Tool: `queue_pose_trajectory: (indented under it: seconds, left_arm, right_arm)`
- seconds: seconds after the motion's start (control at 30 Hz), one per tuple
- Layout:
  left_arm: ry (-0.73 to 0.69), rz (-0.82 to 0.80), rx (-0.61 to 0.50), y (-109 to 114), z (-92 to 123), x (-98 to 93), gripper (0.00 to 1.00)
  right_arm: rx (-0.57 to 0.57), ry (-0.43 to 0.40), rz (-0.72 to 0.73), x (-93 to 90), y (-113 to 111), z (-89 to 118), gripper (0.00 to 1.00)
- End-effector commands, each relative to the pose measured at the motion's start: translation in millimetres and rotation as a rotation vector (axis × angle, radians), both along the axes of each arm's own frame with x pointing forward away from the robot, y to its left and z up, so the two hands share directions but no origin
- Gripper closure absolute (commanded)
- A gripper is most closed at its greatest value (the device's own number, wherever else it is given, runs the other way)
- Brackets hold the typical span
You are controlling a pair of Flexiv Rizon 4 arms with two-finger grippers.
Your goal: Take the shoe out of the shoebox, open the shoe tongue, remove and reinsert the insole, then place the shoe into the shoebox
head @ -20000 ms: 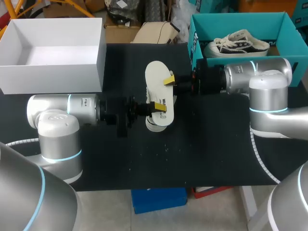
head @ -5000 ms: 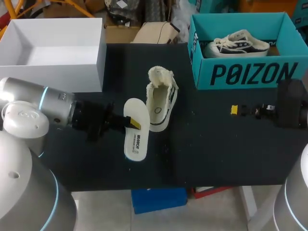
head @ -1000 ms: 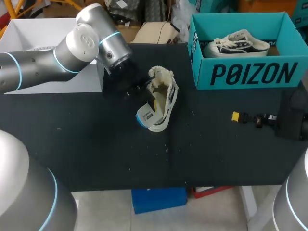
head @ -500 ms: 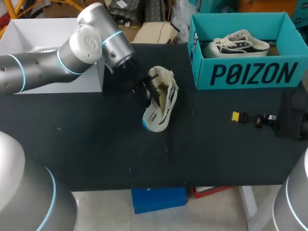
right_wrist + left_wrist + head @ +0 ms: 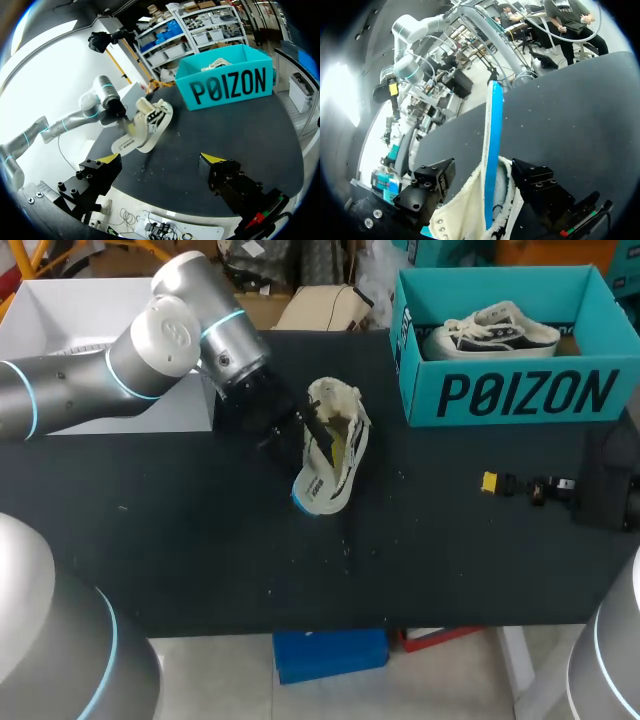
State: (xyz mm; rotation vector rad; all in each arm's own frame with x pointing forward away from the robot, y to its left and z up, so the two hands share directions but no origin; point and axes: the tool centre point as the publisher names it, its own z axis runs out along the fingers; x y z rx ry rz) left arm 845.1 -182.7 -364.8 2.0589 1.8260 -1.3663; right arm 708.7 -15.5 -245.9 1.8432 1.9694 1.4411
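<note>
Jaws of my left gripper (image 5: 485, 172) spread apart, blue-edged insole (image 5: 493, 130) standing on edge between them, its near end inside the cream shoe (image 5: 345, 455) lying mid-table (image 5: 200, 540), teal shoebox (image 5: 520, 395) well apart, right gripper (image 5: 161, 160) parted, empty.

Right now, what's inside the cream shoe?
The insole, partly in the shoe, with one blue-edged end sticking out. How far it reaches inside is hidden by the shoe's sides.
</note>
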Motion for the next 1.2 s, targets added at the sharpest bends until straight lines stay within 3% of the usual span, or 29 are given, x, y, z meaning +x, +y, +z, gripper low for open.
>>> queue_pose_trajectory:
  seconds: [0.03,0.27,0.37,0.4,0.47,0.5,0.9,1.2]
  left_arm:
    - [-0.027,0.026,0.000,10.7,8.9,-13.4,0.52]
    - [-0.039,0.024,0.007,16.2,16.6,-26.7,0.62]
    - [-0.035,0.026,0.024,18.3,15.9,-27.9,0.72]
    - [-0.034,0.027,0.025,18.7,15.7,-27.8,0.77]
    - [-0.026,0.028,0.026,19.2,14.6,-27.1,0.98]
    - [-0.023,0.025,0.030,18.9,13.7,-27.1,1.00]
    - [-0.064,-0.018,-0.105,11.4,17.7,-29.2,1.00]
    - [-0.061,-0.010,-0.115,7.8,9.8,-16.5,1.00]
  right_arm:
    - [0.002,-0.001,0.001,-1.1,-0.5,0.3,0.00]
    - [0.002,-0.001,0.001,-1.1,-0.5,0.3,0.00]
    - [0.002,-0.001,0.001,-1.1,-0.5,0.3,0.00]
    - [0.002,-0.001,0.001,-1.1,-0.5,0.3,0.00]
    - [0.002,-0.001,0.001,-1.1,-0.5,0.3,0.00]
    - [0.002,-0.001,0.001,-1.1,-0.5,0.3,0.00]
    - [0.002,-0.001,0.001,-1.1,-0.5,0.3,0.00]
    - [0.002,-0.001,0.001,-1.1,-0.5,0.3,0.00]
